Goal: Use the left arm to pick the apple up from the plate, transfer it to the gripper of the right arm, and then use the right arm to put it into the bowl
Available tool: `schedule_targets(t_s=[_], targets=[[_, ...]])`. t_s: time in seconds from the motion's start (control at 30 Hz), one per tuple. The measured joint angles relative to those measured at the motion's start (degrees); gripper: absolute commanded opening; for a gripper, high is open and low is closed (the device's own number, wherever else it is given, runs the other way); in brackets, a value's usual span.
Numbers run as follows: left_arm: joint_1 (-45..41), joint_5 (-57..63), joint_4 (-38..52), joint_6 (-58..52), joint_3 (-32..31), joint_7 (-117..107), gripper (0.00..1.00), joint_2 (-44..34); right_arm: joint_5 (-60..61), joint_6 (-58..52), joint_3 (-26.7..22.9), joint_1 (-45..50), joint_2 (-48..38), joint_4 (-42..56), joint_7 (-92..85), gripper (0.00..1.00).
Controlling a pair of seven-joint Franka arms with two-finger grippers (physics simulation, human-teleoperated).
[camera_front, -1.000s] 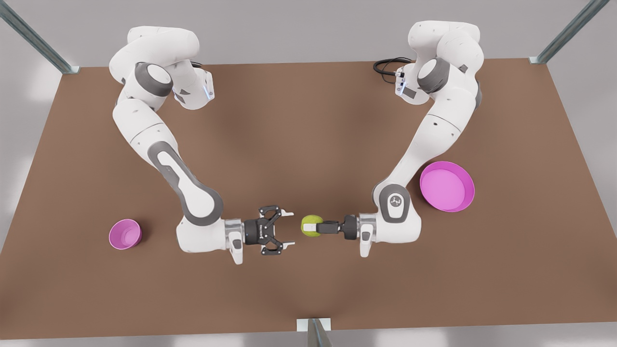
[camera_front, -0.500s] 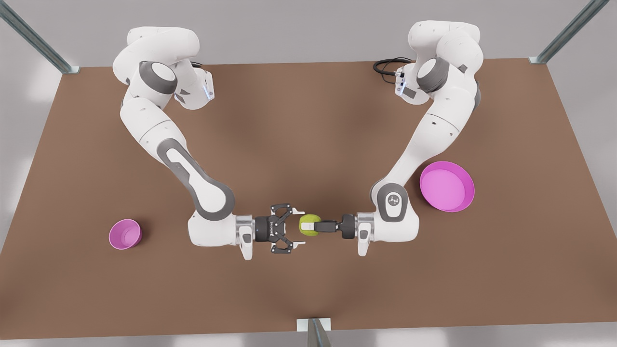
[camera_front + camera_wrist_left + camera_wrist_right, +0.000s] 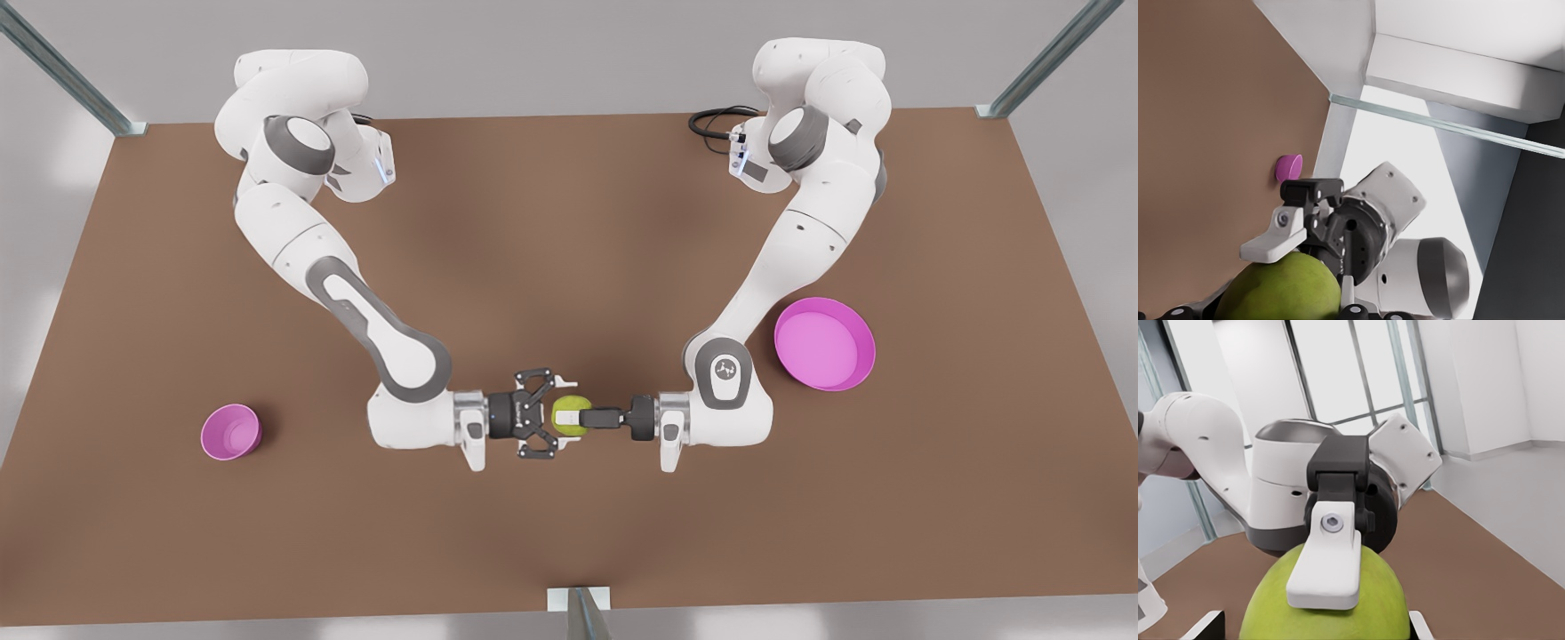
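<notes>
My left hand [image 3: 578,416] pinches the round, stiff, likely slippery apple [image 3: 566,416]; my right hand [image 3: 553,415], spread around it, should clamp its bare sides.

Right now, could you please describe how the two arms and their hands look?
Both arms are white with grey joints and silver wrist rings. Both hands are the same black linkage claw with white-tipped fingers; the left hand is turned edge-on to the front camera.
</notes>
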Motion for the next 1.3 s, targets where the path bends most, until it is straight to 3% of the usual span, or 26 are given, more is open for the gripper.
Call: schedule_targets(t_s=[0.3,0.33,0.4,0.47,0.53,0.57,0.6,0.8,1.0,1.13,1.23,1.3], targets=[[-0.1,0.0,0.0,0.1,0.0,0.3,0.68,0.2,0.0,0.8,0.0,0.7,0.3,0.5,-0.9,0.99],[-0.1,0.0,0.0,0.1,0.0,0.3,0.68,0.2,0.0,0.9,0.0,0.7,0.3,0.5,-0.9,0.91],[-0.1,0.0,0.0,0.2,0.0,0.3,0.68,0.2,0.0,0.8,0.0,0.7,0.3,0.5,-1.1,0.61],[-0.1,0.0,0.0,0.2,0.0,0.4,0.68,0.1,0.0,0.8,0.0,0.7,0.3,0.5,-1.2,0.52],[-0.1,0.0,0.0,0.2,0.0,0.4,0.73,0.0,-0.1,0.8,0.0,0.7,0.2,0.5,-1.2,0.5],[-0.1,-0.1,0.0,0.1,0.0,0.5,0.91,0.0,-0.1,0.8,0.0,0.7,0.2,0.5,-1.3,0.5],[0.0,-0.4,0.0,0.1,0.0,0.7,1.0,0.0,-0.1,0.8,0.0,0.7,0.2,0.6,-1.3,0.5],[0.2,-0.5,0.0,0.0,0.0,1.2,1.0,-0.1,-0.8,0.3,-0.2,-0.7,-0.6,0.6,-1.5,0.5],[2.6,0.5,-0.1,-0.8,0.1,1.0,1.0,-1.2,-22.8,-12.1,-0.5,-18.2,-2.0,-2.3,-1.4,0.5],[16.5,23.6,-0.1,-15.0,-1.2,-1.2,1.0,-9.3,-41.1,-22.2,-0.5,-27.7,-3.8,-3.5,-1.5,0.51],[19.1,51.4,0.0,-28.6,-1.5,-3.0,1.0,-19.4,-59.2,-26.6,-0.5,-30.6,-7.3,-4.9,-1.5,0.51],[19.8,62.8,-1.7,-34.7,0.0,-4.0,1.0,-24.4,-69.7,-27.4,-0.6,-31.7,-9.1,-5.9,-1.4,0.52]])
